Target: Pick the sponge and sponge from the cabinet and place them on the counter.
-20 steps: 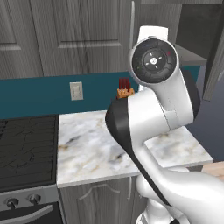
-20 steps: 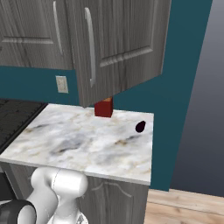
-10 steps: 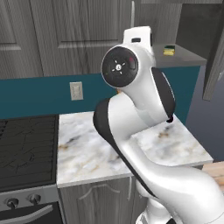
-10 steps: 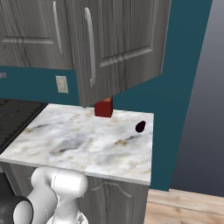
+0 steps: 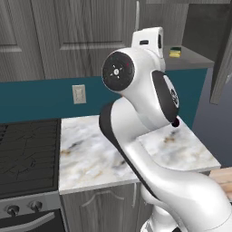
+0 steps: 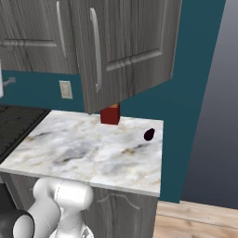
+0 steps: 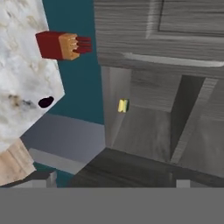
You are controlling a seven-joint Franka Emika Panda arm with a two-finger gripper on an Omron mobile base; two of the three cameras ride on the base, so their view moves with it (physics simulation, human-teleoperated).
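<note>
The arm is raised toward the open cabinet [image 5: 199, 41], and the step in hand is the reach for a sponge [image 5: 175, 53], yellow with a dark green top, lying on the grey shelf [image 5: 190, 61]. In the hand view the same sponge [image 7: 123, 105] sits small just above and right of the frame's middle, well apart from the hand. The hand's fingertips are hard to make out there; it seems spread wide and holds nothing. The second sponge I cannot pick out. To reach well, the wrist probably needs to level out and go in past the open door, keeping clear of the door edge, before closing. The marble desk [image 6: 93, 153] below carries a red box [image 6: 110, 114] and a dark round thing [image 6: 148, 135].
</note>
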